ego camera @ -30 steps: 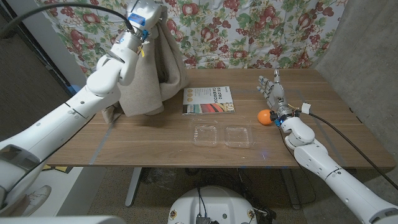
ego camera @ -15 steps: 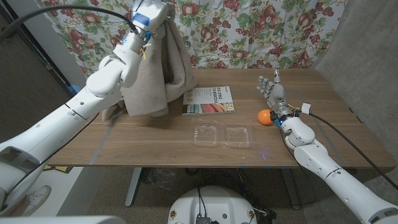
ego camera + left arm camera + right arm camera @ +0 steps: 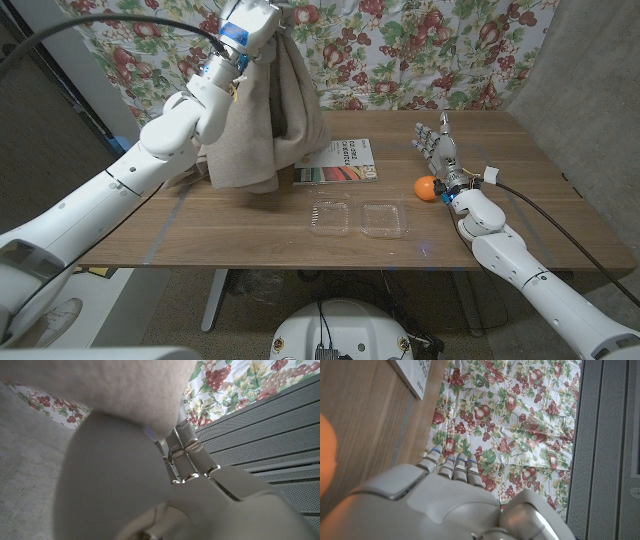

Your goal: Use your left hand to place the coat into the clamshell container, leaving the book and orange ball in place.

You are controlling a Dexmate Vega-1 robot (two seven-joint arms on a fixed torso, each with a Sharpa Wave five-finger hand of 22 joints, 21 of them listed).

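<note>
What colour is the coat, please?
Plain beige; the coat shows best in the head view, hanging from the left robot hand.

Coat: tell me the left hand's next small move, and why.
Probably carry the coat further toward the robot's right and nearer, over the open clamshell container, then lower it. The left hand holds it high, hanging over the book's left end, short of the container.

The hanging coat (image 3: 268,120) hides the book's (image 3: 345,163) left end, and the left hand's (image 3: 262,14) fingers are hidden in the cloth they grip.
</note>
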